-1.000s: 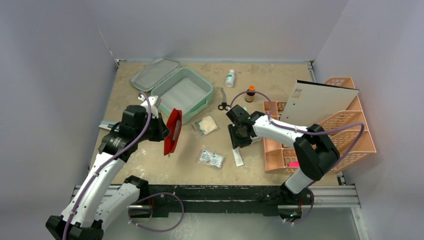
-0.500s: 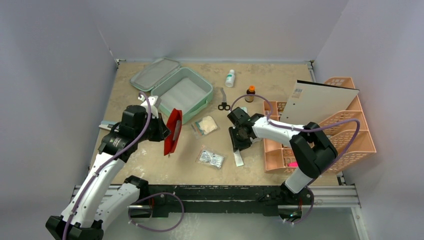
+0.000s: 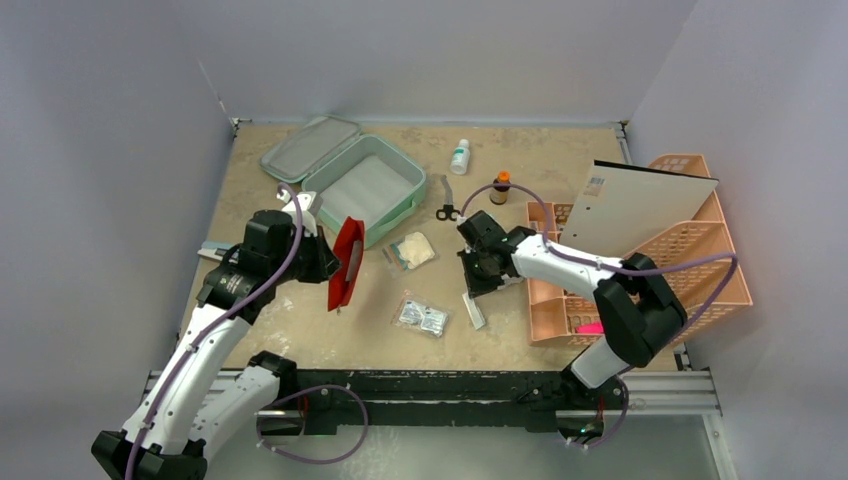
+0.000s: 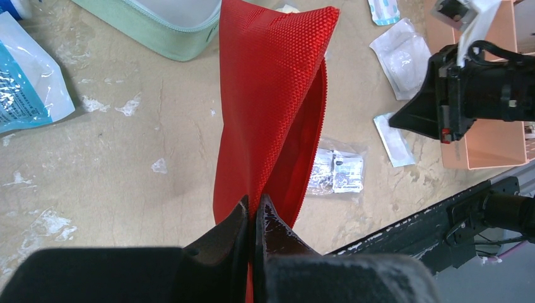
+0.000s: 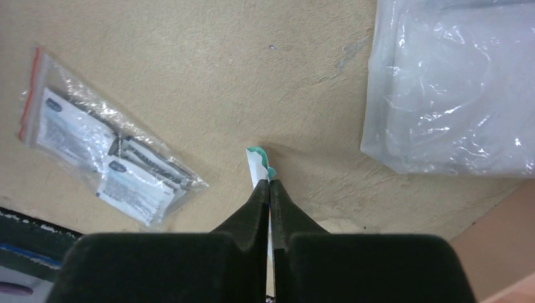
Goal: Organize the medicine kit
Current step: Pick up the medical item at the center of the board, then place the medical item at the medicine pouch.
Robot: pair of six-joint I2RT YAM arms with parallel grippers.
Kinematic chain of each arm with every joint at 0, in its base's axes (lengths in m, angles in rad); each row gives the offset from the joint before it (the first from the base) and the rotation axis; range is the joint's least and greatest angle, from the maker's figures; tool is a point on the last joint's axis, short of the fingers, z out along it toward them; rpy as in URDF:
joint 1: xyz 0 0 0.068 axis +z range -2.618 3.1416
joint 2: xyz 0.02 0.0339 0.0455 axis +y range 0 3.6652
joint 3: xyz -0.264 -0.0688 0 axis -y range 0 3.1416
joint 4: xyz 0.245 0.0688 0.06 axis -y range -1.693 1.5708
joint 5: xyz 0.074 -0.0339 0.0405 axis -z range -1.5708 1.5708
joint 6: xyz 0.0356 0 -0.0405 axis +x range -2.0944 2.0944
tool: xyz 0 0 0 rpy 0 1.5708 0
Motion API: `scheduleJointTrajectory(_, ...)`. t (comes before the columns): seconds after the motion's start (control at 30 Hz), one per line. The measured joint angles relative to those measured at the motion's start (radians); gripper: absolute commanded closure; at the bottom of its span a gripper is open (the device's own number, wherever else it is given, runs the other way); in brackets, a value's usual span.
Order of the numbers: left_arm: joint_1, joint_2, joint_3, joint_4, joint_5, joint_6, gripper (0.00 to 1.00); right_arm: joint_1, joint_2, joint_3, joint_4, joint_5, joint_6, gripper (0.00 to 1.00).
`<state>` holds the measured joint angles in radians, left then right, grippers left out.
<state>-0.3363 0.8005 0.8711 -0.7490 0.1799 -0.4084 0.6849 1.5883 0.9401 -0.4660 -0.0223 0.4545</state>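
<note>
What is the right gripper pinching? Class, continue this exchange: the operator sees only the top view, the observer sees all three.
Observer: The right gripper is shut on a thin white packet with a teal end.
Operator: What lies near it?
Observer: A sachet bag with a red strip lies on one side and a clear pouch on the other.
Operator: Does the left arm hide anything from me?
Observer: Yes, a blue-printed bag lies on the table near the left gripper, which is shut on the red pouch.
</note>
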Motion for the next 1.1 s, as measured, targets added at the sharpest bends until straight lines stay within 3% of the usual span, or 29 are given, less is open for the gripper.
scheduleJointTrajectory(0.3, 0.000, 0.015, 0.000, 0.000, 0.009, 0.000, 1.00, 0.000, -0.100, 0.058, -0.033, -0.006, -0.002, 1.00)
scheduleJointTrajectory(0.53, 0.000, 0.017, 0.000, 0.000, 0.011, 0.000, 1.00, 0.000, -0.167, 0.135, 0.023, -0.101, 0.071, 1.00)
scheduleJointTrajectory(0.77, 0.000, 0.017, 0.000, 0.000, 0.011, -0.001, 1.00, 0.007, -0.170, 0.145, 0.201, -0.261, 0.287, 1.00)
scheduleJointTrajectory(1.1, 0.000, 0.019, 0.000, 0.000, 0.012, -0.001, 1.00, 0.087, -0.084, 0.235, 0.378, -0.304, 0.524, 1.00)
